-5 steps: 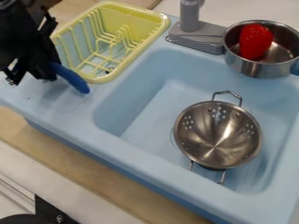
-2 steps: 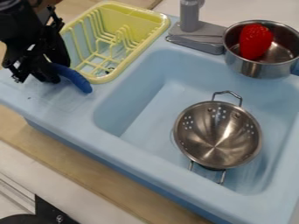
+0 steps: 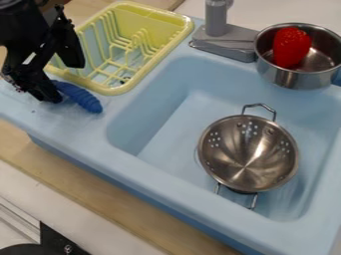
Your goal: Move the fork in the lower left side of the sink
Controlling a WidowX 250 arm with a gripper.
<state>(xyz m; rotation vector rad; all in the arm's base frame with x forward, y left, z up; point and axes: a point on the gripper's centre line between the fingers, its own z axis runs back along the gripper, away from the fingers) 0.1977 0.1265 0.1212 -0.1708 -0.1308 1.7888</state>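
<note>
- At ten o'clock, up by the drying rack, the black gripper [image 3: 66,82] has its two fingers spread wide. It is not squeezing anything. One finger is low, right by the end of the blue fork [image 3: 88,101], and the other is up high, likely so the fork can be free.
- Just under the gripper, also at ten o'clock, the fork lies on the flat left ledge of the sink [image 3: 153,174]. Its prongs can't be made out, so calling it the fork is a guess from the job. The flat ledge probably keeps it from rolling. This may be the left spot that was asked for, so the arm might only need to lift off gently. A bump could push the fork.
- At eleven o'clock, the yellow rack [image 3: 122,90] sits close beside the fork. Its bars are for standing dishes up.
- At one o'clock is the gray tap [image 3: 216,20].
- At two o'clock, the pot [image 3: 293,78] holds a red toy [image 3: 291,47], and its walls keep the toy in.
- At four o'clock, the strainer [image 3: 246,154] sits down in the basin [image 3: 163,137].
</note>
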